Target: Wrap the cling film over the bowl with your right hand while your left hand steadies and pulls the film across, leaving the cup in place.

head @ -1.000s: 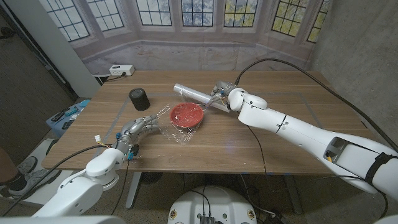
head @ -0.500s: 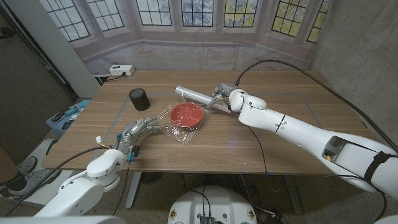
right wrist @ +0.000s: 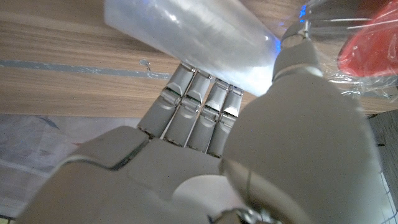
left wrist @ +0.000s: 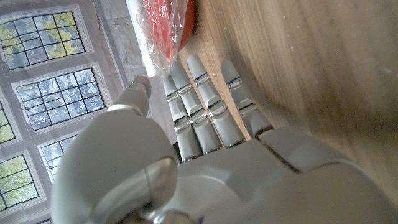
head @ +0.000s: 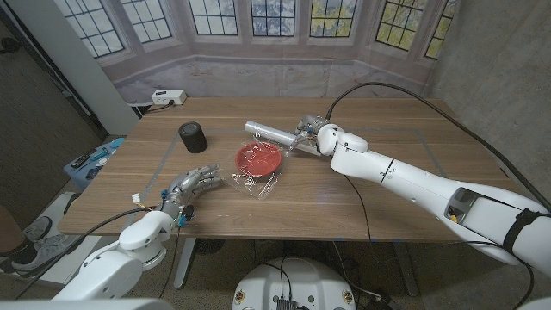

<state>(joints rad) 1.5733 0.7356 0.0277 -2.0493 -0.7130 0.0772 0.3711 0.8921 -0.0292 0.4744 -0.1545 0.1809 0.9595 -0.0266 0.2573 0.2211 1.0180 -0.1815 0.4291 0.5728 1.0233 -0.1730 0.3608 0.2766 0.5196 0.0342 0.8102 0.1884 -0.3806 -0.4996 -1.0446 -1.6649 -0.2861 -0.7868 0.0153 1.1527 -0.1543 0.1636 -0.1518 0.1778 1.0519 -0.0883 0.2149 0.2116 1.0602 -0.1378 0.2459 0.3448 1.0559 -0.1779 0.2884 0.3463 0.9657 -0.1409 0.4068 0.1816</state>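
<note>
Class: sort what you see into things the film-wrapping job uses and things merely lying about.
Job: red bowl; cling film; film roll; right hand; left hand.
Lying about: white box; blue item; cup.

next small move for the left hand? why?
Probably reach the left hand in to pinch the loose film in front of the red bowl. The hand sits open short of the film, holding nothing, while the right hand grips the roll behind the bowl.
</note>
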